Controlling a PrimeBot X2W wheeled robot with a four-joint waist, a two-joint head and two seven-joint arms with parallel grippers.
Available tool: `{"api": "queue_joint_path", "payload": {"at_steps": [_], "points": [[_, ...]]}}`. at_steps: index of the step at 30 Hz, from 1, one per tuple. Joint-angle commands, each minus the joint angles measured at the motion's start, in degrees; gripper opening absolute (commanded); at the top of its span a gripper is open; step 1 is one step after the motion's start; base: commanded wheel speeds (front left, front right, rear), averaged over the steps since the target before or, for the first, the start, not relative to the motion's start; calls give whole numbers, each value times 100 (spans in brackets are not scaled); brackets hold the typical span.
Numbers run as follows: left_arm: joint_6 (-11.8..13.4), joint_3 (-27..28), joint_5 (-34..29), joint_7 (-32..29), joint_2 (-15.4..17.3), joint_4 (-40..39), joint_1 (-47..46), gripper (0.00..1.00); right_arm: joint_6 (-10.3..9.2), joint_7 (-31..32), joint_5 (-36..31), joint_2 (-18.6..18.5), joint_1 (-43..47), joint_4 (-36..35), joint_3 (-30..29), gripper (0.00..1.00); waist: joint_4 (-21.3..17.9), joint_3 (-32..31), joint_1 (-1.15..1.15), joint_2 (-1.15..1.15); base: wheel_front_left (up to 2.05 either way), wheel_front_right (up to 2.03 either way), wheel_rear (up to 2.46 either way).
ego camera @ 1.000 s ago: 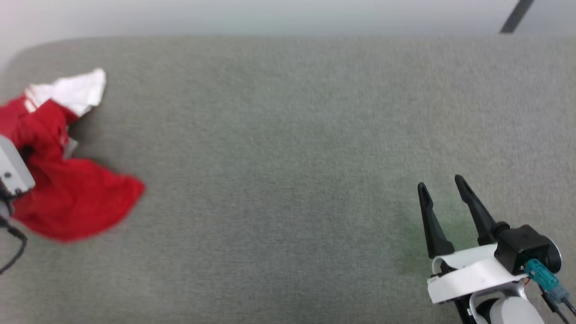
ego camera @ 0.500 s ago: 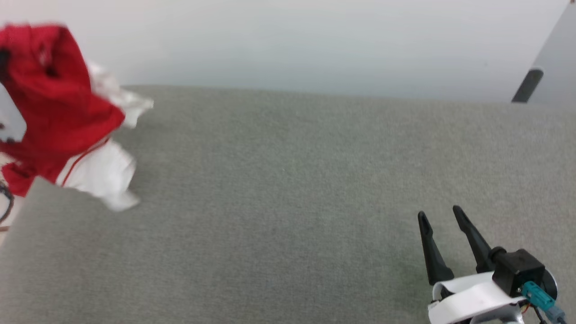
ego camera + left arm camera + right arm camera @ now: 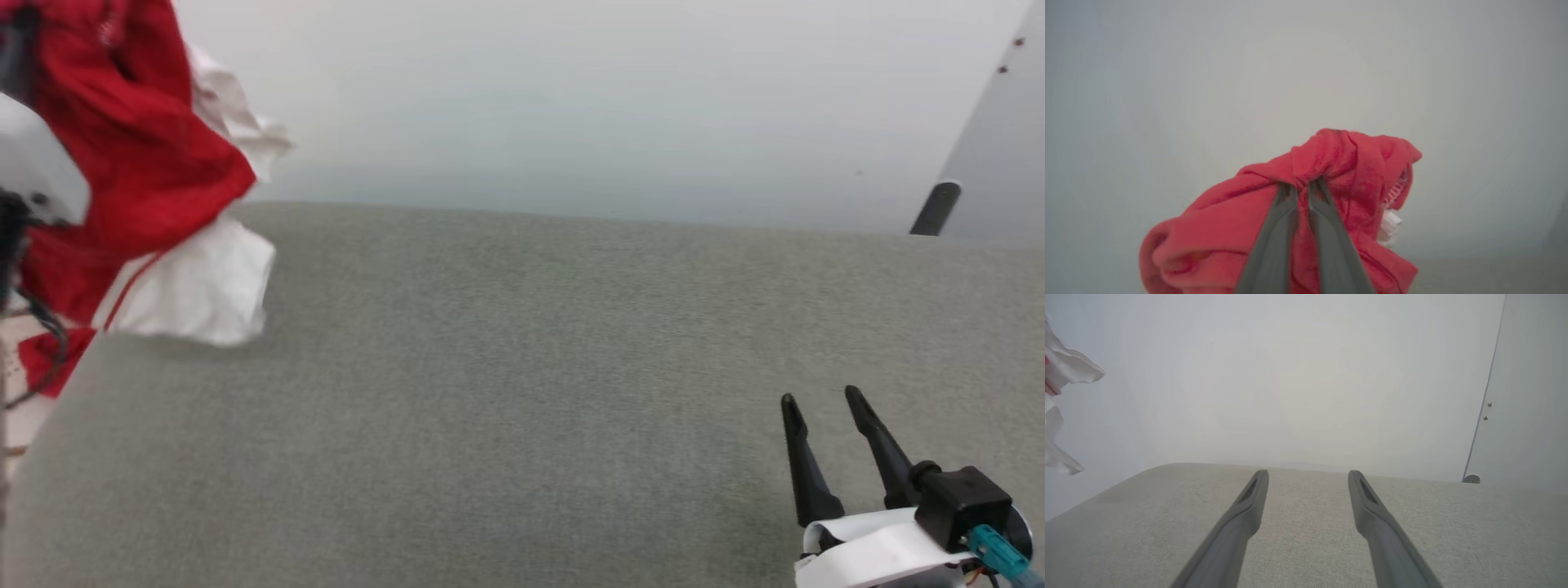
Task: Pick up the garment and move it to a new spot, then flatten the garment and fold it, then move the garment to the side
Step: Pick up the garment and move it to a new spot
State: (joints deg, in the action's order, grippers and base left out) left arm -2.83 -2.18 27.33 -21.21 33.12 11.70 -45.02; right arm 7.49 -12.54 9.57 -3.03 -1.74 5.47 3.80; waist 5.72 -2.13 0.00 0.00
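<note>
2 grippers show: the left gripper (image 3: 1302,184), at 10 o'clock in the head view, is clenched on the bunched red garment (image 3: 139,163), which hangs at the grey tabletop's (image 3: 522,367) left edge; the right gripper (image 3: 820,398), at 4 o'clock, is spread wide, holding nothing

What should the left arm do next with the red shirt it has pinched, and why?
Probably carry the garment toward the middle of the grey surface and lower it there. The left gripper is shut on a fold of red fabric, the garment hangs bunched by the surface's left edge, and the right gripper stands open and empty at the right.
</note>
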Motion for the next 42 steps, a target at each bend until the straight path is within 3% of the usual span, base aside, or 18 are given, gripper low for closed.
{"api": "queue_joint_path", "payload": {"at_steps": [1, 8, 15, 22, 32, 42], "points": [[67, 2, 39, -42, -45, -151, 116, 0, 0, -24, -31, 14, 89, -6, -69, 100, -123, -34, 0, 0, 0, 0, 0], [280, -36, 195, -365, -205, -947, 612, 0, 1, -39, -154, 18, 130, -87, -423, 100, -509, 22, 0, 0, 0, 0, 0], [647, -201, 169, -571, -507, -1599, 992, 0, 0, -7, -246, 19, 146, -172, -806, 100, -1098, 120, 0, 0, 0, 0, 0], [866, -432, 205, -669, -833, -1835, 1241, 0, 1, 13, -206, 18, 240, -277, -1092, 100, -1585, 216, 0, 0, 0, 0, 0], [902, -850, 230, -586, -1260, -1516, 1401, 0, 0, -41, -113, 20, 147, -263, -1104, 100, -1993, 411, 0, 0, 0, 0, 0], [748, -1227, 333, -515, -1582, -406, 1603, 0, 0, -156, 3, 19, -10, -22, -1001, 100, -2199, 571, 0, 0, 0, 0, 0]]}}
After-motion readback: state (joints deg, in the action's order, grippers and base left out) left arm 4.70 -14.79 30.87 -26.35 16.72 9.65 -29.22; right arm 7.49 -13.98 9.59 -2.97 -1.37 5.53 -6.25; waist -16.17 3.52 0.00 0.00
